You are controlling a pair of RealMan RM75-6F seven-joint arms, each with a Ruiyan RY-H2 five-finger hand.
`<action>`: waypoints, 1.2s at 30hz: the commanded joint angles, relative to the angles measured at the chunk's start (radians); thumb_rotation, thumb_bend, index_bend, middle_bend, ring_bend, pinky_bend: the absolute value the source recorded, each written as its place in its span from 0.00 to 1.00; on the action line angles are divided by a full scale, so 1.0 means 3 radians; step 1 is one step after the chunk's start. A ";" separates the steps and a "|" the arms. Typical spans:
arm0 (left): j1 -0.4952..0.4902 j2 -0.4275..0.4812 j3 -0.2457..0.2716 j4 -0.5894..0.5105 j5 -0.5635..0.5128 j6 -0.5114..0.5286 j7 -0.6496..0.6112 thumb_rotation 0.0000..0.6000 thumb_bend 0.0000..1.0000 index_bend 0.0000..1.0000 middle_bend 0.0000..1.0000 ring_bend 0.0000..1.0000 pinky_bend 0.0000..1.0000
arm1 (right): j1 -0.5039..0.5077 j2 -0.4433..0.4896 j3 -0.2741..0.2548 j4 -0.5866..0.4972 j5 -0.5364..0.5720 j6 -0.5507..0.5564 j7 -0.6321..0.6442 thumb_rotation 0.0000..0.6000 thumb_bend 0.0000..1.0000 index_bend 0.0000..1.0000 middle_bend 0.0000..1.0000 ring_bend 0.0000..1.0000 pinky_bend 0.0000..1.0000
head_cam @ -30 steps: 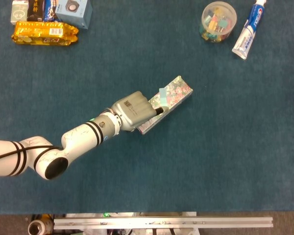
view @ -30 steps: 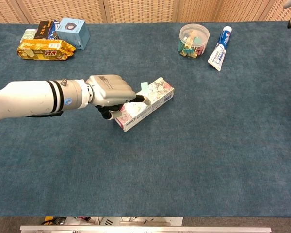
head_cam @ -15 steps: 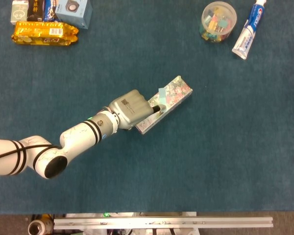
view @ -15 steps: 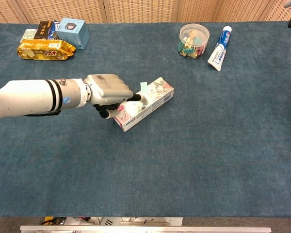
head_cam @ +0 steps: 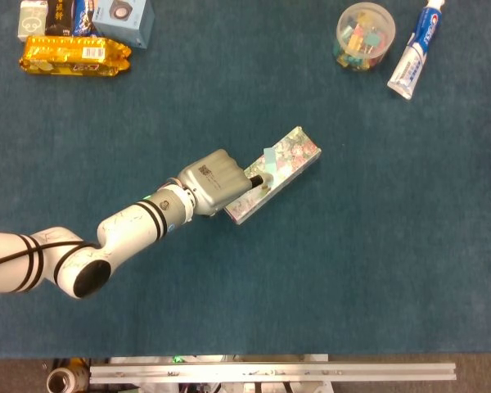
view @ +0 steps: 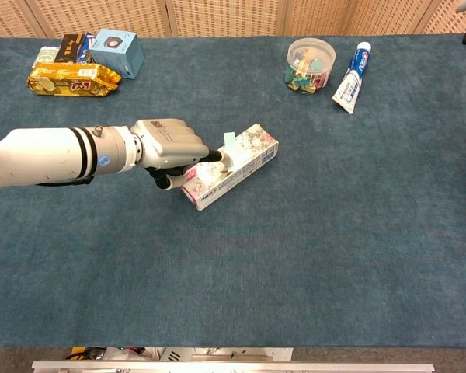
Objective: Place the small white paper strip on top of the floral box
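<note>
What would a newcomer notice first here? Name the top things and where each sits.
The left robot hand draws the eye mid-table, its fingertips at the small pale paper strip on the floral box. Next come the gold snack packet at the far left edge and the toothpaste tube beside the clip tub at far right.

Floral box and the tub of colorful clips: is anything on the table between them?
No. Between the floral box and the clip tub lies only bare blue table, as the chest view shows.

Head view straight down, chest view perhaps lower and angled, sharing the table (head_cam: pixel 376 270).
</note>
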 commanded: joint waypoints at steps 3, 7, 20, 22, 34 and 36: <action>0.0010 0.0036 -0.0015 -0.0056 0.0012 0.0043 -0.0024 1.00 0.76 0.09 0.95 1.00 0.97 | -0.0002 0.0004 0.0007 -0.0007 -0.0004 0.0004 0.0008 1.00 0.43 0.36 0.56 0.57 0.66; 0.0012 0.0047 -0.0006 -0.0087 0.0034 0.0054 -0.0019 1.00 0.76 0.09 0.95 1.00 0.97 | -0.0002 -0.0002 0.0005 -0.0005 -0.0010 -0.0002 0.0015 1.00 0.43 0.36 0.56 0.57 0.66; 0.0004 0.0061 0.0031 -0.0148 -0.0009 0.0104 0.0054 1.00 0.76 0.09 0.95 1.00 0.97 | -0.0023 0.0021 0.0009 -0.0021 -0.0028 0.0013 0.0039 1.00 0.43 0.36 0.56 0.57 0.66; 0.0031 0.0096 0.0002 -0.0187 0.0014 0.0152 0.0004 1.00 0.76 0.09 0.94 1.00 0.97 | -0.0031 0.0036 0.0018 -0.0031 -0.0034 0.0024 0.0054 1.00 0.43 0.36 0.56 0.57 0.66; 0.0533 0.0496 -0.0025 -0.0352 0.0612 0.0701 -0.0518 1.00 0.75 0.09 0.84 0.92 0.87 | -0.0217 0.0201 -0.0025 -0.0063 -0.0138 0.0183 0.0162 1.00 0.43 0.36 0.56 0.57 0.66; 0.0662 0.0575 -0.0004 -0.0330 0.0700 0.0820 -0.0633 1.00 0.74 0.09 0.79 0.86 0.85 | -0.0260 0.0225 -0.0055 -0.0040 -0.0181 0.0228 0.0154 1.00 0.42 0.36 0.56 0.57 0.66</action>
